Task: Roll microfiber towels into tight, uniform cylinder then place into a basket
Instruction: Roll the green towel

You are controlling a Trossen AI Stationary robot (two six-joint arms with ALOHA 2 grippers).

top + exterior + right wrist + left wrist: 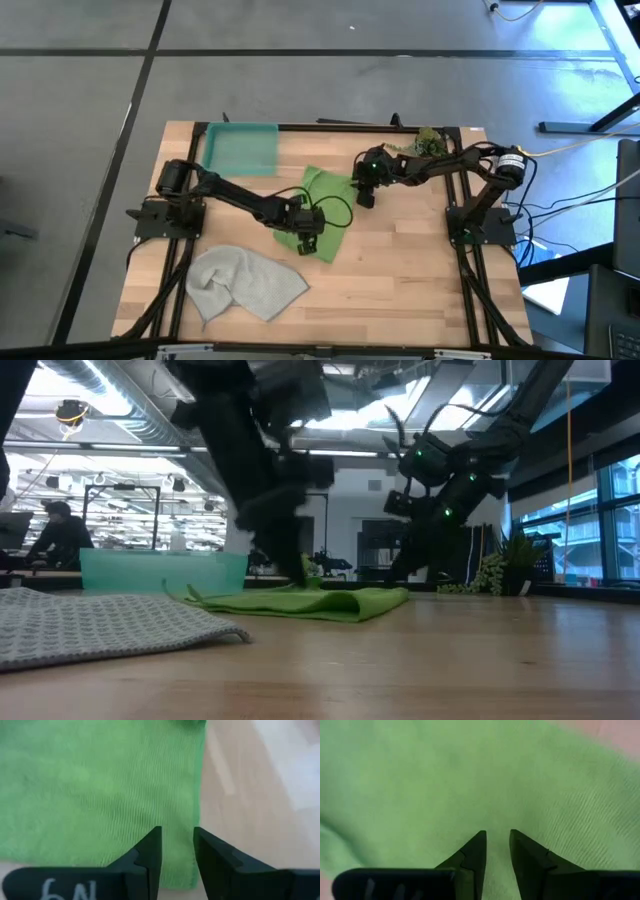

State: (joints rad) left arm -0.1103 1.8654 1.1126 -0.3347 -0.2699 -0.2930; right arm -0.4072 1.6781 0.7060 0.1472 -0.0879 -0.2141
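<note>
Two towels are seen on the wooden table (400, 260) in the high view: the lime green towel (328, 192) lies partly folded near the middle, and the pale grey towel (245, 283) is crumpled nearer the front left. The teal basket (240, 149) stands at the back left corner, apart from both towels. The left gripper (308, 240) is moving just above the front part of the green towel, while the right gripper (364, 198) is held over that towel's right edge. A leafy plant sprig (428, 141) is seen at the back right.

From the low view, the green towel (310, 601) is shown lying flat with a folded hump at its right end, the grey towel (90, 626) spread in the foreground at left, and the basket (160, 571) behind. Both dark arms are low over the green towel. A person (60, 535) is seated far back in the room.

In the left wrist view, the green towel (420, 780) fills the picture, and the left gripper (497, 837) is seen with its fingers only a narrow gap apart, nothing held between them.

In the right wrist view, the right gripper (177, 834) is likewise narrowly parted and empty, poised over the green towel's (90, 785) edge, with bare table (250, 805) beside it.
</note>
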